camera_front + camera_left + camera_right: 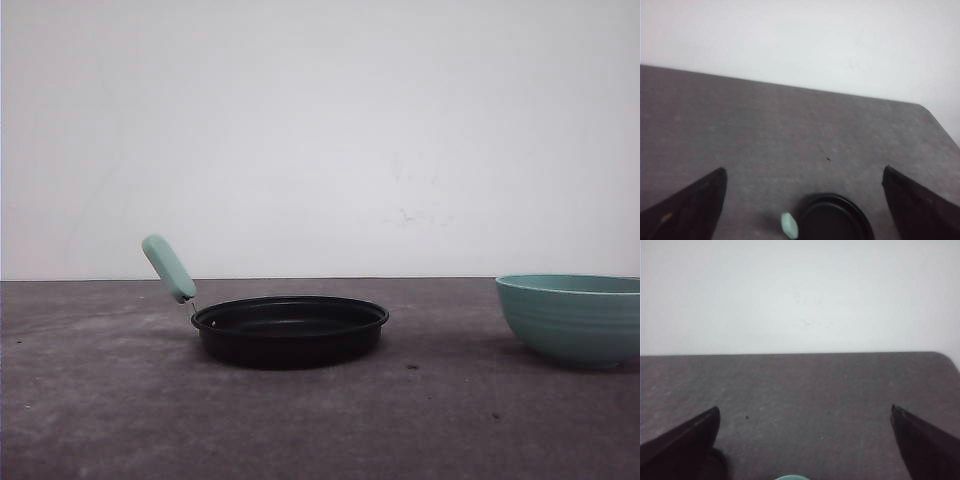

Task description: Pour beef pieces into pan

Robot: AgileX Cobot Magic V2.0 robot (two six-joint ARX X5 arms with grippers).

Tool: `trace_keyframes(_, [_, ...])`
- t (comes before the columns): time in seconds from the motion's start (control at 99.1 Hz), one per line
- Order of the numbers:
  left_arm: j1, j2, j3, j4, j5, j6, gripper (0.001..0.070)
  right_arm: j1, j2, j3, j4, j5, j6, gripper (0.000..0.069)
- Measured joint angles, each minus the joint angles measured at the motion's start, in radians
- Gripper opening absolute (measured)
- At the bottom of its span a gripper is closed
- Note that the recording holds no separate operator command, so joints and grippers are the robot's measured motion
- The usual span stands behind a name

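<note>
The shallow black pan (290, 330) rests on the dark table, its mint-green handle (169, 268) angled up to the left. In the left wrist view the pan (832, 220) and its handle (789, 225) lie well below my left gripper (804, 175), which is open with nothing between its fingers. My right gripper (805, 412) is open too, above bare table, with a sliver of the teal bowl's rim (792, 477) beneath it. The beef pieces are hidden from every view.
A teal ribbed bowl (572, 318) stands at the right edge of the front view, apart from the pan. The grey table (100, 400) ends at a white wall behind.
</note>
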Motion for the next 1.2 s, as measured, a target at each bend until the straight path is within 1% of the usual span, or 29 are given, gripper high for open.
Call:
trace_keyframes(0.101, [0.000,0.058,0.004,-0.009,0.012,-0.005,0.0618,0.000,0.043,0.000,-0.002,-0.028,0.017,0.0683])
trace_keyframes(0.161, [0.000,0.102,0.004,-0.012,0.015,-0.021,0.0630,0.000,0.071,0.000,-0.014,-0.041,0.027,0.0683])
trace_keyframes(0.283, [0.002,0.188,-0.018,0.034,0.084,-0.082,0.0637,0.000,0.122,0.000,-0.055,-0.042,0.040,0.0683])
trace_keyframes(0.394, [0.000,0.262,-0.059,0.080,0.098,-0.109,0.0638,0.000,0.137,0.000,-0.074,-0.064,0.042,0.0683])
trace_keyframes(0.444, [0.000,0.288,-0.082,0.096,0.116,-0.117,0.0638,0.000,0.134,0.000,-0.074,-0.066,0.043,0.0683])
trace_keyframes(0.484, [0.000,0.314,-0.109,0.116,0.143,-0.127,0.0638,0.000,0.130,0.000,-0.074,-0.066,0.043,0.0683])
trace_keyframes(0.545, [-0.002,0.347,-0.147,0.146,0.164,-0.142,0.0638,0.000,0.127,0.000,-0.074,-0.066,0.043,0.0683])
trace_keyframes(0.727, [-0.003,0.436,-0.240,0.232,0.170,-0.166,0.0638,0.000,0.116,0.000,-0.090,-0.066,0.043,0.0683])
trace_keyframes(0.817, [-0.003,0.488,-0.248,0.244,0.170,-0.174,0.0638,0.000,0.100,0.000,-0.104,-0.066,0.043,0.0683])
trace_keyframes(0.928, [-0.010,0.561,-0.248,0.292,0.177,-0.189,0.0638,0.000,0.084,0.000,-0.116,-0.066,0.043,0.0683])
trace_keyframes(1.07, [-0.042,0.650,-0.248,0.379,0.220,-0.245,0.0638,0.000,0.076,0.000,-0.135,-0.066,0.043,0.0683])
trace_keyframes(1.13, [-0.061,0.683,-0.248,0.406,0.222,-0.267,0.0638,0.000,0.074,0.000,-0.151,-0.066,0.043,0.0683])
trace_keyframes(1.201, [-0.082,0.718,-0.248,0.421,0.217,-0.278,0.0638,0.000,0.072,0.000,-0.172,-0.066,0.043,0.0683])
